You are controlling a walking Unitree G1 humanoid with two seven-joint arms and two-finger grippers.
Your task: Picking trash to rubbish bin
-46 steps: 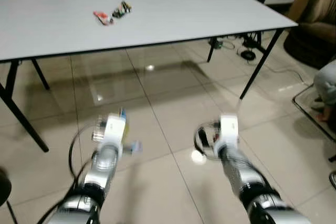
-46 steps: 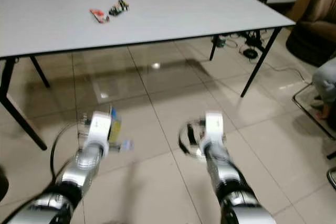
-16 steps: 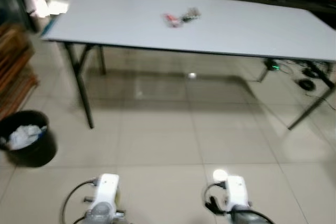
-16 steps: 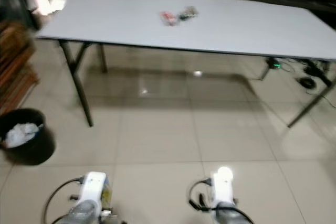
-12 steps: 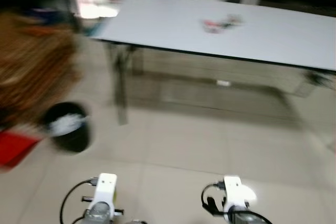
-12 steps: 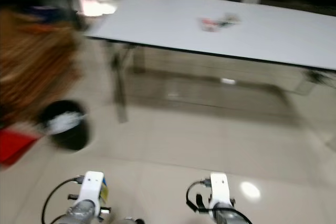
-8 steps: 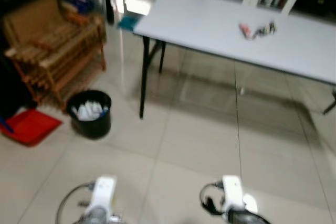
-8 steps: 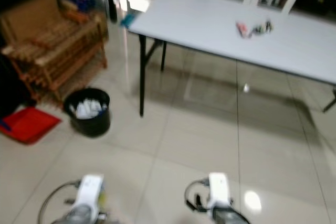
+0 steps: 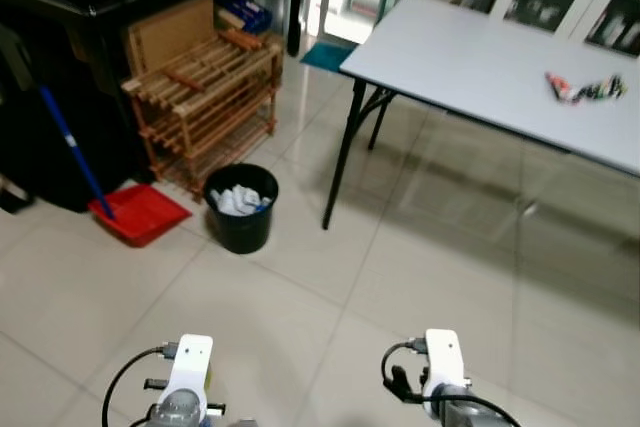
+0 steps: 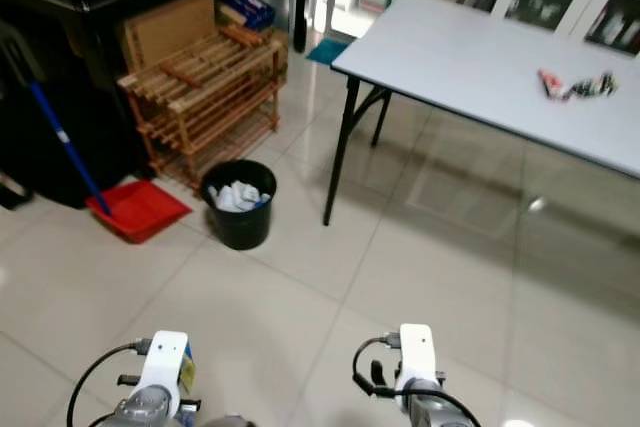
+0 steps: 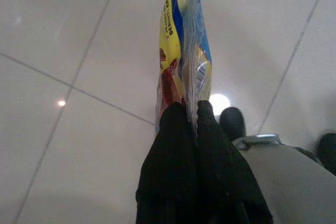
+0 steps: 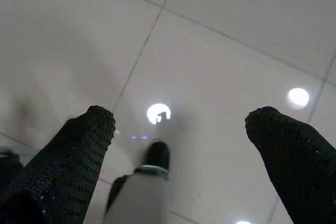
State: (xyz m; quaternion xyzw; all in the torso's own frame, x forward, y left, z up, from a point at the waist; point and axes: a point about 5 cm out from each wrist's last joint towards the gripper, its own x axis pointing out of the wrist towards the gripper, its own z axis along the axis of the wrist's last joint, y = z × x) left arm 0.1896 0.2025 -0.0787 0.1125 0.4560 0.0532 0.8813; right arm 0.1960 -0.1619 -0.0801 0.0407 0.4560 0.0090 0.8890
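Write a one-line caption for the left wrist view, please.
Left gripper shut on a yellow and blue snack wrapper, above the tiled floor.

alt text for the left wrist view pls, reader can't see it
The left gripper's two black fingers are shut on a yellow, blue and red snack wrapper, held edge-on above pale floor tiles with dark grout lines.

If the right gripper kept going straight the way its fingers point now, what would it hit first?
Most likely the tiled floor. The right gripper is open and pointing down at bare tiles, with nothing between its fingers; how far off the floor is cannot be judged.
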